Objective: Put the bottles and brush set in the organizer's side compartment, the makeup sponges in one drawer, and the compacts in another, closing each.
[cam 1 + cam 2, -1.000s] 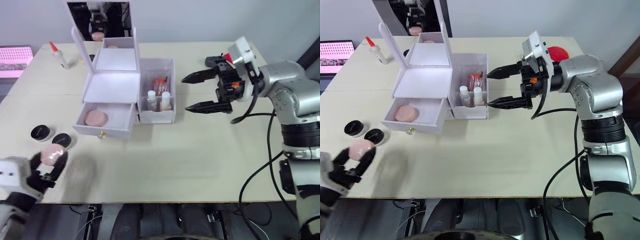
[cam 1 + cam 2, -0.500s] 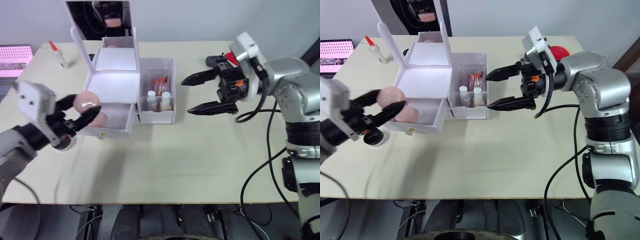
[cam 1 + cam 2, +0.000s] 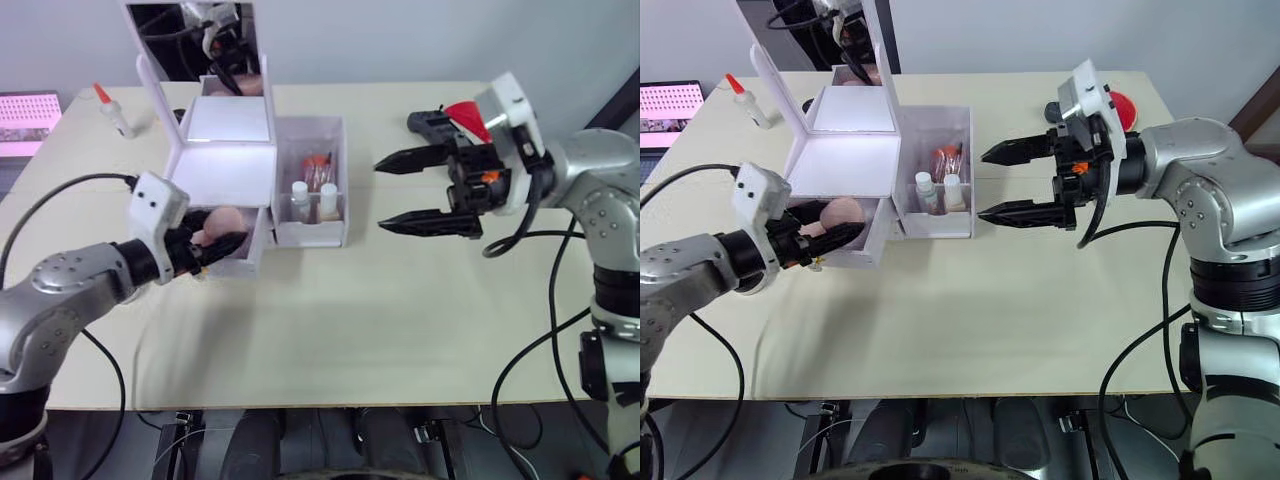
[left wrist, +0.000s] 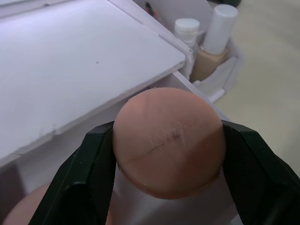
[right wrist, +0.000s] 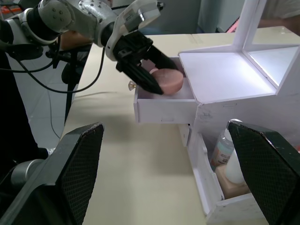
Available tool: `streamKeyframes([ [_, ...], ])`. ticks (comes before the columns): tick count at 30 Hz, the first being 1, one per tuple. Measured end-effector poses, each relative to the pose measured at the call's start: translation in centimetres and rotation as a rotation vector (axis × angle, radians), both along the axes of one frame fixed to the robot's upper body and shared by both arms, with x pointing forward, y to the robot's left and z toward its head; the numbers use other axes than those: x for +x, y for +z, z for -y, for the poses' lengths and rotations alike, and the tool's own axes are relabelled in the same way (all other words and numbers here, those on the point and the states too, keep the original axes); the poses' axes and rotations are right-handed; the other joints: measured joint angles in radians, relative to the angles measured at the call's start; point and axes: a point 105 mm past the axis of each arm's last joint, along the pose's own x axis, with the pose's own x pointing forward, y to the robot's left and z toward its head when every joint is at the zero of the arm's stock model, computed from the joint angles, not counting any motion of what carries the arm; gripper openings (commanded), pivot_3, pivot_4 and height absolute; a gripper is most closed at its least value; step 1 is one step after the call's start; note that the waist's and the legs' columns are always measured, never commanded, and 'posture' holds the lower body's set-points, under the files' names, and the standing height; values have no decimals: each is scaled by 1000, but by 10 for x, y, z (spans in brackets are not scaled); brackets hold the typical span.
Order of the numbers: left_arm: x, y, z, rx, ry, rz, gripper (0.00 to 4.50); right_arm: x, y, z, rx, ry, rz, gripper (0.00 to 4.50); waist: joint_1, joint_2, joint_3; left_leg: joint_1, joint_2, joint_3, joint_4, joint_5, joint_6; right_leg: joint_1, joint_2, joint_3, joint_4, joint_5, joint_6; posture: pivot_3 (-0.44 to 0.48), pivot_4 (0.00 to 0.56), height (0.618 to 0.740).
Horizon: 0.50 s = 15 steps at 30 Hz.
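Observation:
My left gripper (image 3: pixel 218 238) is shut on a pink makeup sponge (image 4: pixel 168 140), holding it just over the organizer's (image 3: pixel 225 165) open lower drawer (image 5: pixel 164 111). A second sponge (image 4: pixel 18 212) lies in that drawer. The side compartment (image 3: pixel 312 232) holds the two white-capped bottles (image 3: pixel 300 198) and the brush set (image 3: pixel 318 168). My right gripper (image 3: pixel 381 196) hangs open to the right of the side compartment, apart from it, with nothing between its fingers. The compacts are hidden.
The mirror lid (image 3: pixel 195 40) stands upright at the back of the organizer. A red-tipped glue bottle (image 3: pixel 112 110) and a pink-lit device (image 3: pixel 25 108) sit at the far left. A red object (image 3: pixel 1123 105) lies behind my right gripper.
My left gripper carried the sponge from the table's front left up to the open drawer. My right gripper stayed open beside the side compartment, hardly moving.

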Motion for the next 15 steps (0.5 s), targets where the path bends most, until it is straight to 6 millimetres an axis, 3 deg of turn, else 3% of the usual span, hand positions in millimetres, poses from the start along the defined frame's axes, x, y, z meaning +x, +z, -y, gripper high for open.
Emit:
streamKeyframes([
  [1,0,0,0,2,1,1,2665,0,0,0,1,-3,1,4500,0,0,0,0,0,0,0,0,0,0,0,0,0,0,0,0,150,740],
  [3,2,0,-2,9,6,3,3735,0,1,0,6,-2,1,4500,1,0,0,0,0,0,0,0,0,0,0,0,0,0,0,0,150,740],
  [5,3,0,-2,7,8,4,4439,0,1,0,7,-3,3,4500,1,0,0,0,0,0,0,0,0,0,0,0,0,0,0,0,150,740],
  [15,-7,18,-2,-36,-9,43,4439,3,0,1,16,11,7,4500,-1,0,0,0,0,0,0,0,0,0,0,0,0,0,0,0,150,740],
])
